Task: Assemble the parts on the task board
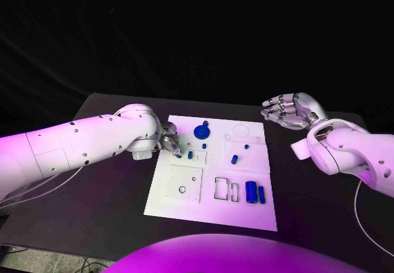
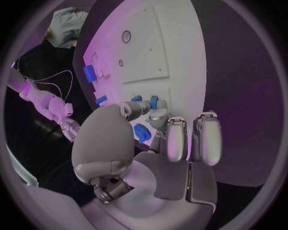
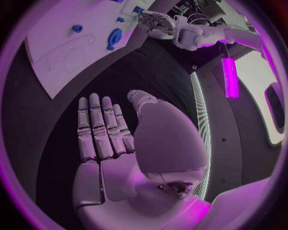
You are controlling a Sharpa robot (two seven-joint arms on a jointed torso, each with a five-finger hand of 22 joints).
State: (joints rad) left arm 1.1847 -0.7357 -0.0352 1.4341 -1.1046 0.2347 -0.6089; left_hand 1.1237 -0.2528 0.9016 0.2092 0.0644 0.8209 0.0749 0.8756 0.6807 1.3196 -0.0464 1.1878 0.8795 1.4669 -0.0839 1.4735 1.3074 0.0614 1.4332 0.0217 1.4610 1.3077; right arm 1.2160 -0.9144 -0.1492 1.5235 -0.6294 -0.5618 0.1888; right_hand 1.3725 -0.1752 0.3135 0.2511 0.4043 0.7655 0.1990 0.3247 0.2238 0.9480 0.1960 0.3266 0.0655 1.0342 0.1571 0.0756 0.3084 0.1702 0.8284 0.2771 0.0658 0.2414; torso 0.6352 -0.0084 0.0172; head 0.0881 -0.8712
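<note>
The white task board [image 1: 246, 213] lies in the middle of the black table. My left hand [image 1: 168, 142] is low over the board's left edge, and its thumb and fingers [image 2: 157, 115] pinch a small blue part [image 2: 153, 101], seen also as the small blue part [image 3: 138, 9] at its fingertips. A round blue part [image 1: 201, 132] lies just beyond that hand. Two small blue pegs [image 1: 235, 159] stand mid-board. Two blue cylinders [image 1: 255, 193] lie near the board's front right. My right hand [image 1: 289, 112] hovers open past the board's far right corner, with its fingers [image 3: 99, 129] straight and nothing in them.
A square white plate [image 1: 185, 182] with small holes sits on the board's front left. Outlined slots [image 1: 223, 189] lie beside the cylinders. Bare black table [image 1: 98, 193] spreads left and right of the board.
</note>
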